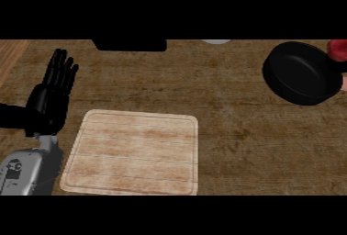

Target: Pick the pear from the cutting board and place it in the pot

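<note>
A pale wooden cutting board (132,153) lies on the counter at lower centre, and nothing rests on it. The black pot (301,72) sits at the upper right, tilted in view, its inside dark with nothing showing in it. No pear shows anywhere. My left hand (49,105) stands at the left edge, open with straight fingers pointing up, just left of the board and touching nothing. The right hand is out of the picture.
A red object (339,48) and a pinkish bit (344,82) peek out at the right edge behind the pot. A black object (129,44) and a white one (217,41) sit at the far edge. Brown counter (230,105) lies between board and pot.
</note>
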You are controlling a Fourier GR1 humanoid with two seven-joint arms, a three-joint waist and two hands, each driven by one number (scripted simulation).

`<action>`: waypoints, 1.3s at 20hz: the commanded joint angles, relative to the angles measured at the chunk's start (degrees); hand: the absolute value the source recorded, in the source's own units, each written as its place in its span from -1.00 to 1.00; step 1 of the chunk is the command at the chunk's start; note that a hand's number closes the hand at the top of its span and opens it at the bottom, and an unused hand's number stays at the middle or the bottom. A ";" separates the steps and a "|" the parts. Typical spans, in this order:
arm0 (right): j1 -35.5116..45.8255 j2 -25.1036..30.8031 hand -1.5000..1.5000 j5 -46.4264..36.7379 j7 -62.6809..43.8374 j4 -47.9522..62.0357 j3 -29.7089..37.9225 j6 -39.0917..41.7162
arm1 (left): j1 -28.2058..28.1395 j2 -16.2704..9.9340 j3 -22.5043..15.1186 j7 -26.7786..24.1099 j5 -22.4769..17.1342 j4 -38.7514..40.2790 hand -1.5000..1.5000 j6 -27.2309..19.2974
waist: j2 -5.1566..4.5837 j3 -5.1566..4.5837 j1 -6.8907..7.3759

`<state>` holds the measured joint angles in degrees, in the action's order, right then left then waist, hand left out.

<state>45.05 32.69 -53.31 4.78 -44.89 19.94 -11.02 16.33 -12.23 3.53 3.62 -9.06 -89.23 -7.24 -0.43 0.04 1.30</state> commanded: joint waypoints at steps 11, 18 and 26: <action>8.08 1.29 -1.00 7.22 13.64 23.16 4.87 7.80 | -1.24 0.78 0.49 -2.46 -0.22 0.80 0.00 1.56 | -0.34 0.07 0.80; 10.43 -2.33 -1.00 17.41 16.19 22.01 13.36 5.05 | -2.36 1.20 0.42 -2.53 -0.42 -0.43 0.00 1.89 | -0.15 0.06 0.55; 9.29 5.51 -1.00 27.79 16.11 23.80 22.07 12.90 | -0.73 1.24 0.25 -1.62 1.15 0.60 0.00 0.95 | 0.07 0.04 -0.53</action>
<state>55.12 35.46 -29.92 19.71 -21.96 38.25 -0.23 16.12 -11.94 4.60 2.91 -8.67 -88.32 -6.00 -0.38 0.07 0.90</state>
